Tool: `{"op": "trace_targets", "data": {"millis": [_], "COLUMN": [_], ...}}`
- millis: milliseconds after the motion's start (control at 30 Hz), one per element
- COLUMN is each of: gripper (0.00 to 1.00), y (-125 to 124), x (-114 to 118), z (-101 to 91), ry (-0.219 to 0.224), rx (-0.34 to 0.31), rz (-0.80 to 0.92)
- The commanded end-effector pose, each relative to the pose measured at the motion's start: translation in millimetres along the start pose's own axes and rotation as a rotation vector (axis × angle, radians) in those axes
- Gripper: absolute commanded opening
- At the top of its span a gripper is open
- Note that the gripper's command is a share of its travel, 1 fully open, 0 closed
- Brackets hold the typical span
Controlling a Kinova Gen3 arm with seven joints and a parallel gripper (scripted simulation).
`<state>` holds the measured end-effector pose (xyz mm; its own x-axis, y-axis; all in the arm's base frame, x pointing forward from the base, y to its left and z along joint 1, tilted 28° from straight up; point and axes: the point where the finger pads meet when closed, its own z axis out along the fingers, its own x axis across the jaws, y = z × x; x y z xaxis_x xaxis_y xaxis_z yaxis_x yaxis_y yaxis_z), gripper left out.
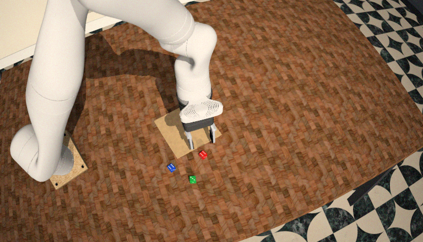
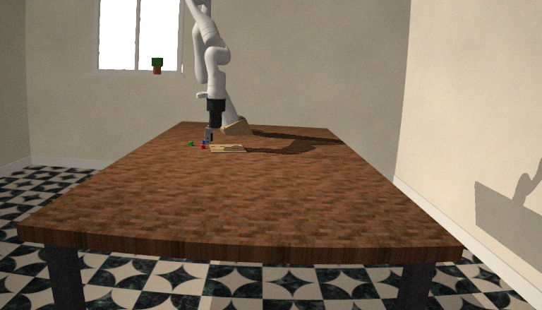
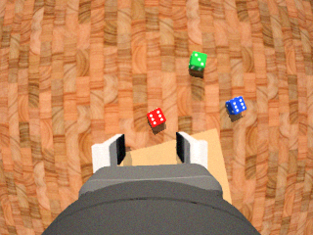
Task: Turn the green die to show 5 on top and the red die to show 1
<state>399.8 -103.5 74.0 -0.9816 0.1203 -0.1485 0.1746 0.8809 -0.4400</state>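
Observation:
The red die point(image 1: 202, 155) point(image 2: 202, 146) point(image 3: 156, 117) lies on the table just off the mat's near edge, with 6 on top. The green die point(image 1: 193, 179) point(image 2: 190, 143) point(image 3: 198, 60) lies farther from the mat, with 3 on top. The blue die point(image 1: 171, 167) point(image 2: 202, 141) point(image 3: 236, 105) lies off the mat's corner, with 6 on top. The tan mat point(image 1: 168, 133) point(image 2: 215, 146) point(image 3: 214, 147) lies flat and bears no die. My gripper point(image 1: 202, 145) point(image 2: 208, 142) point(image 3: 151, 144) is open and empty, above the mat's edge near the red die. It partly hides the mat.
The arm's base stands on a wooden plate point(image 1: 79, 167) at the left in the top view. The arm's shadow falls across the table point(image 1: 280, 86) point(image 2: 255, 194) and part of the mat. The blue die is the nearest neighbour on the side toward the base.

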Motion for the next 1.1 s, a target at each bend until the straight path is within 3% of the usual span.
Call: {"op": "trace_targets", "data": {"millis": [0, 867, 1067], "gripper": [1.0, 1.0, 1.0], "y": [0.3, 0.3, 0.3], "x": [-0.4, -0.4, -0.4], "z": [-0.5, -0.6, -8.7], "ry": [-0.001, -0.001, -0.001], "rx": [-0.001, -0.001, -0.001], "rz": [0.0, 0.0, 0.0]}}
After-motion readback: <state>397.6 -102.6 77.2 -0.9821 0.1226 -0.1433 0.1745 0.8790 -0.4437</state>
